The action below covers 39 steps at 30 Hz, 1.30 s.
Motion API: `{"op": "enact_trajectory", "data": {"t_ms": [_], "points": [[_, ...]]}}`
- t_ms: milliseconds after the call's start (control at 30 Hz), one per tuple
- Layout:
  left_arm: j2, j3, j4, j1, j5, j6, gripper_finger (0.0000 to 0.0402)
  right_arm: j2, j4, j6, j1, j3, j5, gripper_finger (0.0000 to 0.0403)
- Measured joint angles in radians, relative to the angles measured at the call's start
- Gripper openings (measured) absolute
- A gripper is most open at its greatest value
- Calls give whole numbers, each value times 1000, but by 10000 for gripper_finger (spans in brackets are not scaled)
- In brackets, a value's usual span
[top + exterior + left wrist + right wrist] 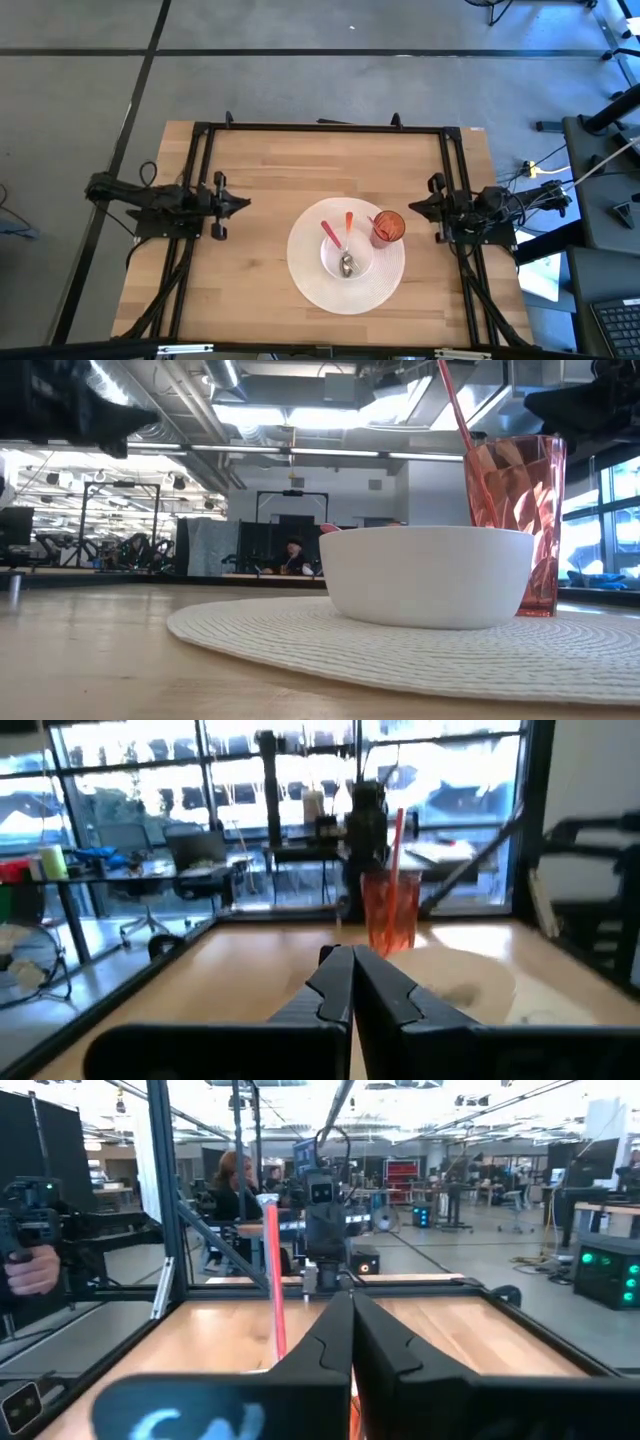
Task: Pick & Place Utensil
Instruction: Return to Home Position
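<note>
A round white placemat (300, 270) lies on the wooden table, right of its middle. A white bowl (346, 258) (425, 575) stands on the mat. In the bowl lie a red-handled spoon (331, 238) and an orange-handled utensil (349, 222), their metal heads together at the bottom. A red faceted cup (388, 228) (525, 510) stands on the mat next to the bowl, on its right. A red straw (455, 405) (398, 830) sticks up out of the cup. My left gripper (245, 203) (352, 960) is shut at the table's left side. My right gripper (412, 207) (350, 1305) is shut just right of the cup.
A black metal frame (320, 128) runs round the table's far edge and sides. A person (292, 555) sits in the room beyond the table. In the right wrist view another person's hand (25, 1270) holds a device off the table. Bare wood (260, 170) lies left of and beyond the mat.
</note>
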Motion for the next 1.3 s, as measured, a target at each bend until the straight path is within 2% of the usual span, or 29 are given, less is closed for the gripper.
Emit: {"op": "enact_trajectory", "data": {"t_ms": [200,300,400,733,1000,1300], "points": [[9,-23,-19,73,28,-34,1,5,40,13,-59,-54,-1,0],[0,-23,-15,111,80,-38,1,16,14,45,-100,-54,-35,0],[0,-23,-27,134,83,-46,1,15,23,50,-129,-53,-81,0],[0,-23,-28,162,82,-46,1,14,28,48,-175,-53,-102,1],[6,-23,-28,161,80,-45,3,14,33,51,-176,-53,-102,34],[6,-23,-28,161,79,-37,3,14,30,156,-175,-53,-102,43]]}}
